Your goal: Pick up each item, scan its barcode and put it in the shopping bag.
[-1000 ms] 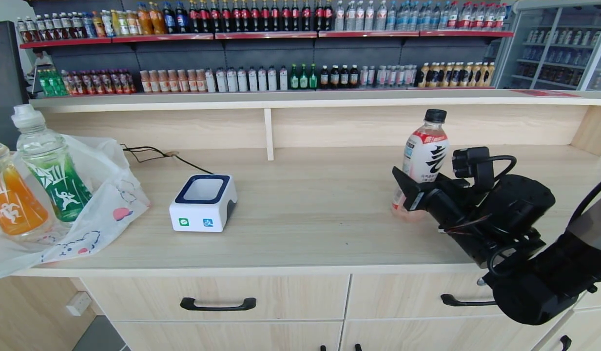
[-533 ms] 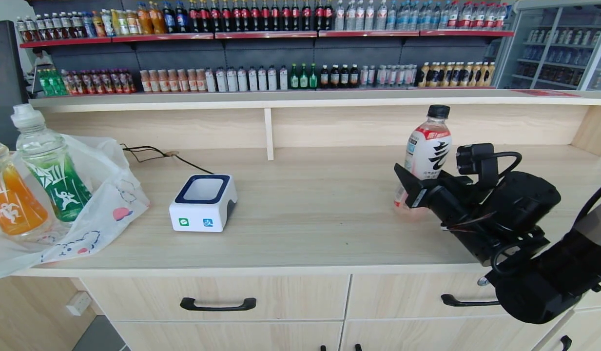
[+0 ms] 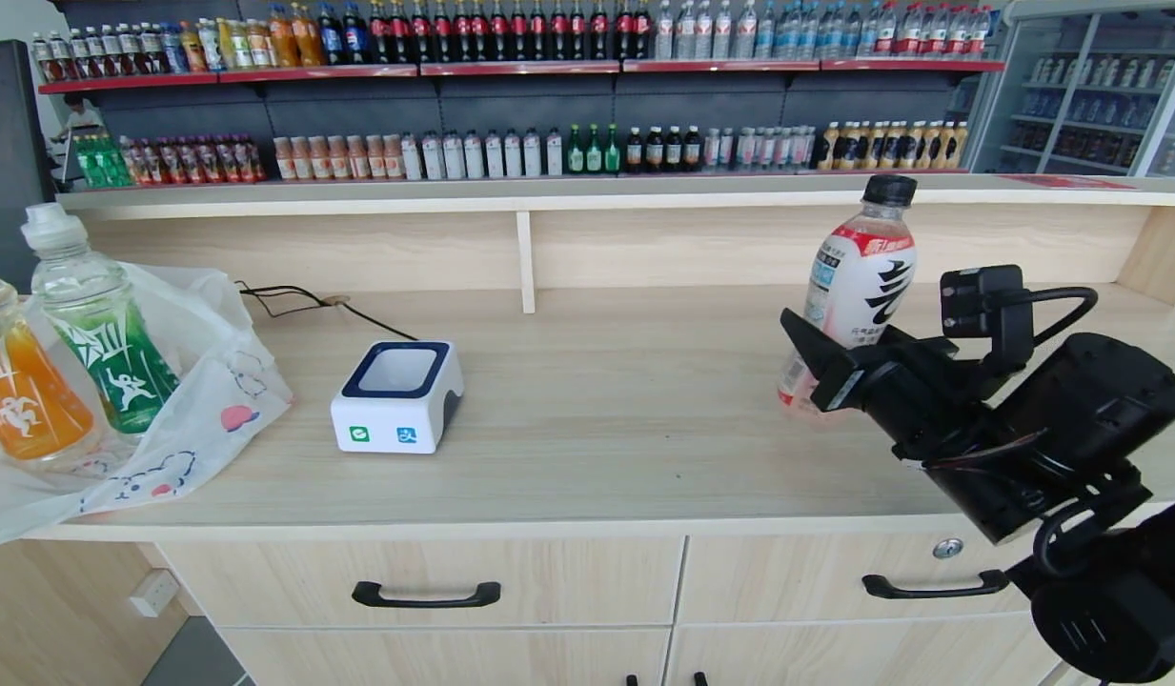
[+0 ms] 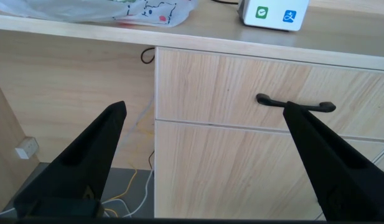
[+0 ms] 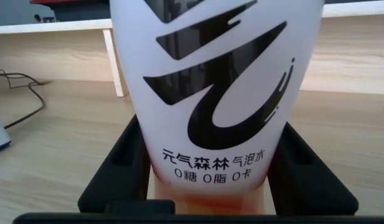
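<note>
My right gripper [image 3: 840, 367] is shut on a white-labelled drink bottle [image 3: 852, 286] with a black cap, held upright a little above the right part of the counter [image 3: 597, 419]. Up close, the bottle [image 5: 216, 93] sits between the black fingers [image 5: 123, 168]. The white scanner [image 3: 397, 395] with its dark-rimmed window stands left of centre. At the far left lies the white shopping bag [image 3: 182, 410] holding a green bottle [image 3: 99, 319] and an orange bottle [image 3: 20, 381]. My left gripper [image 4: 204, 155] hangs open below counter height, facing the drawers, with nothing between its fingers.
A black cable [image 3: 301, 300] runs from the scanner to the back wall. A raised wooden ledge [image 3: 587, 195] with a divider [image 3: 525, 262] bounds the counter's rear. Drawers with black handles [image 3: 425, 595] sit below. Stocked drink shelves stand behind.
My right gripper has lifted the bottle off the counter, rising and shifting slightly right. The bag, scanner and other bottles have not moved.
</note>
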{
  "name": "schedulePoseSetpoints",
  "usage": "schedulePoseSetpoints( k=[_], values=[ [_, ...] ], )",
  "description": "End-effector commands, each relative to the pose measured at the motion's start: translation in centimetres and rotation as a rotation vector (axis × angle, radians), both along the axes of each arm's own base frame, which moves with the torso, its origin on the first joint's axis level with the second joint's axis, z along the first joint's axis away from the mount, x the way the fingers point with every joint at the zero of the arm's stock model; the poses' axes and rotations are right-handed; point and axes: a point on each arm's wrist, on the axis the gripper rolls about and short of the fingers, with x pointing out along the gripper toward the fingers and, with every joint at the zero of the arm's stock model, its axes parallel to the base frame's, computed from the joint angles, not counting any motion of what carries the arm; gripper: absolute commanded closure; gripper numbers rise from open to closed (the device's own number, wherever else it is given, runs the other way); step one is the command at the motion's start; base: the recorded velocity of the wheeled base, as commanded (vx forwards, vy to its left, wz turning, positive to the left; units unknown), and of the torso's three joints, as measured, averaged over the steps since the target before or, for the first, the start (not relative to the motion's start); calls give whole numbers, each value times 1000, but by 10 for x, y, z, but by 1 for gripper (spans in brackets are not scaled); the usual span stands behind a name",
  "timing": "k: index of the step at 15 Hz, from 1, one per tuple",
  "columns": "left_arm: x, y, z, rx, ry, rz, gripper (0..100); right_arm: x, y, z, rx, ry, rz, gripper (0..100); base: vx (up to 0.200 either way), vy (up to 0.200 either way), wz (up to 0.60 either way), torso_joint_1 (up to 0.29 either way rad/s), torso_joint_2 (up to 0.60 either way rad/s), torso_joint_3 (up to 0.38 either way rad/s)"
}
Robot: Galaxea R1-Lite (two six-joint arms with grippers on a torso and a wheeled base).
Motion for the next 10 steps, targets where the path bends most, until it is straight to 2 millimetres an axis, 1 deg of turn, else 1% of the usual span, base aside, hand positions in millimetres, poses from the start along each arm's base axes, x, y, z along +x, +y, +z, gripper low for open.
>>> schedulePoseSetpoints(
  k=[1, 2, 3, 5, 7, 10],
  values=[
    [0, 0, 0, 0, 0, 1, 0, -21, 2, 10, 10, -22, 35, 100, 0, 0, 0, 0, 0, 0],
    [0, 0, 0, 0, 0, 0, 0, -27, 3, 11, 10, -23, 48, 100, 0, 0, 0, 0, 0, 0],
    [0, 0, 0, 0, 0, 1, 0, -37, 4, 10, 7, -15, 69, 100, 0, 0, 0, 0, 0, 0],
    [0, 0, 0, 0, 0, 0, 0, -49, 5, 5, -6, 13, 92, 100, 0, 0, 0, 0, 0, 0],
    [0, 0, 0, 0, 0, 0, 0, -62, 14, 2, -14, 26, 150, 100, 0, 0, 0, 0, 0, 0],
    [0, 0, 0, 0, 0, 1, 0, -71, 26, 1, -16, 29, 212, 100, 0, 0, 0, 0, 0, 0]
  ],
)
